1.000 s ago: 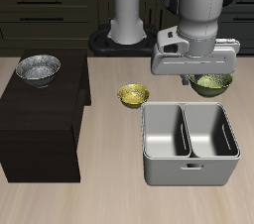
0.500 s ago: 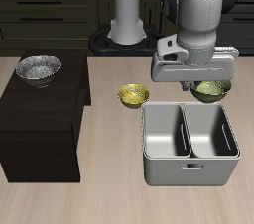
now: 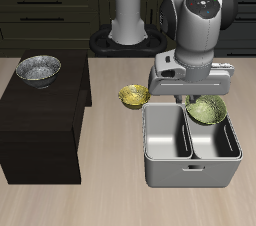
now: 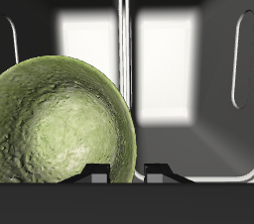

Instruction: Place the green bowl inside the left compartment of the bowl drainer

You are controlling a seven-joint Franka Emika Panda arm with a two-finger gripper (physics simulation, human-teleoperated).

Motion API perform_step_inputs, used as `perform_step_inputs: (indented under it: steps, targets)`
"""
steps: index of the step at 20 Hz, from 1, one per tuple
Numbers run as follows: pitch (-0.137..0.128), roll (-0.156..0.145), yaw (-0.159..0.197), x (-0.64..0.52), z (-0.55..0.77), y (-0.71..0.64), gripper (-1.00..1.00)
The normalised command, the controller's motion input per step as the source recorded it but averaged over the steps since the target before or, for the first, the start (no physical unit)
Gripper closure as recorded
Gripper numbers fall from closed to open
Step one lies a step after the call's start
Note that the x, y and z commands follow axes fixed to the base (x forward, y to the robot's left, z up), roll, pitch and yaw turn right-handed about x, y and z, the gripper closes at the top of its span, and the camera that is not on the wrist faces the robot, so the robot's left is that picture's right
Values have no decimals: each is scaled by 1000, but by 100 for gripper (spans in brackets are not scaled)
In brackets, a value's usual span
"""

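Olive-green, speckled small round bowl (image 3: 207, 110) hangs tilted in the exterior view, gripped at its rim by the jaws of the Franka gripper (image 3: 199, 97), above the grey metal two-well bowl drainer (image 3: 190, 173) and over the well on the side away from the small yellow bowl (image 3: 134, 95); a silver-grey patterned bowl (image 3: 38, 68) sits on the dark cabinet (image 3: 40, 130) across the wooden counter (image 3: 120, 202). Wrist view: the green bowl's mottled inside (image 4: 60, 124) fills the lower left of the frame close up, held between the fingertips (image 4: 97, 172), with the drainer's two wells and middle wall (image 4: 124, 40) beneath.
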Motion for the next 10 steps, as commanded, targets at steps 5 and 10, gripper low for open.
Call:
perform_step_inputs:
  steps: [5,10]
  targets:
    - [32,-1,21,-51,-188,-3,-100]
    - [0,3,31,-179,9,88,-100]
